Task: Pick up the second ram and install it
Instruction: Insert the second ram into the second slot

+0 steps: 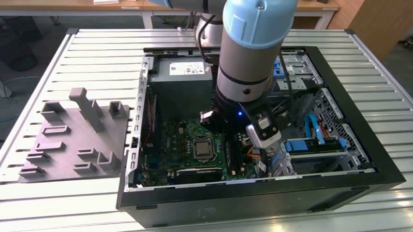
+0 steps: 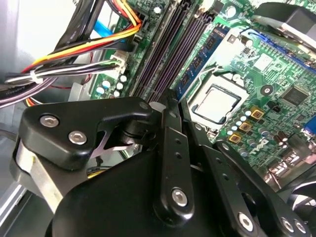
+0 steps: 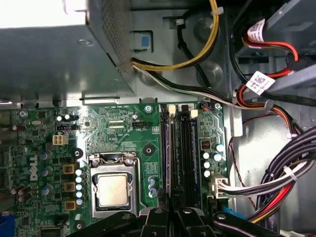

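arm reaches down into the open pc case lying on the slatted table. jaws sit low over the ram slots of the motherboard, beside the cpu socket.

exterior view: wrist and gripper hang over the board toward the exterior view's right of the socket. grey foam tray lies on the table outside the case at the exterior view's left, well apart from the arm. power supply at the far end of the case; blue cables and drive bays to the exterior view's right.

first wrist view: black linkage of the gripper is drawn in close, lined up with the long dark slots. socket just beside the slots. wire bundles run on the far side of the slots.

second wrist view: gripper linkage folded in, tips meeting at the slot rows. a ram stick with chips showing stands upright in the slot nearest the socket. a thin dark edge runs from the tips along the slots; cannot tell whether this is the second ram or a bare slot.

jaws look drawn together, but whether they grasp anything: cannot tell.
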`<control>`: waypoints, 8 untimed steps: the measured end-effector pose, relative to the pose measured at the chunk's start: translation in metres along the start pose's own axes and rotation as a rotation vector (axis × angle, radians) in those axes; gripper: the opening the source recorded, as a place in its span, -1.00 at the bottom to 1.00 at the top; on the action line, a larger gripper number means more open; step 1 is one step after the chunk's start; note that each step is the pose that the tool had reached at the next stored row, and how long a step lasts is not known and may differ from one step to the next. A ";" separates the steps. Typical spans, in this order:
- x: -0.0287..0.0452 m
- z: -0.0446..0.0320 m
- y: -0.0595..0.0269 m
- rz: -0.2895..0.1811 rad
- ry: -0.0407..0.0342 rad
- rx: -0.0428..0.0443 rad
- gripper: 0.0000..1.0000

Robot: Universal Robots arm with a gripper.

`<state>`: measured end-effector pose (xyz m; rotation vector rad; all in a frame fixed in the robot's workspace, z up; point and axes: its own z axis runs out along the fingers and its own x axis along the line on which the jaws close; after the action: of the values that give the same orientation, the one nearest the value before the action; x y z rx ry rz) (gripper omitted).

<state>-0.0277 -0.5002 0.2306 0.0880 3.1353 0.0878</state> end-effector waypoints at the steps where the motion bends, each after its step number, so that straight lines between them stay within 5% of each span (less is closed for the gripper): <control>1: -0.0004 0.0003 -0.0003 0.003 -0.0002 0.0002 -0.73; 8: -0.0047 0.0036 -0.0016 0.006 -0.0005 0.0036 -0.73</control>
<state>-0.0231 -0.5019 0.2270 0.0969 3.1349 0.0821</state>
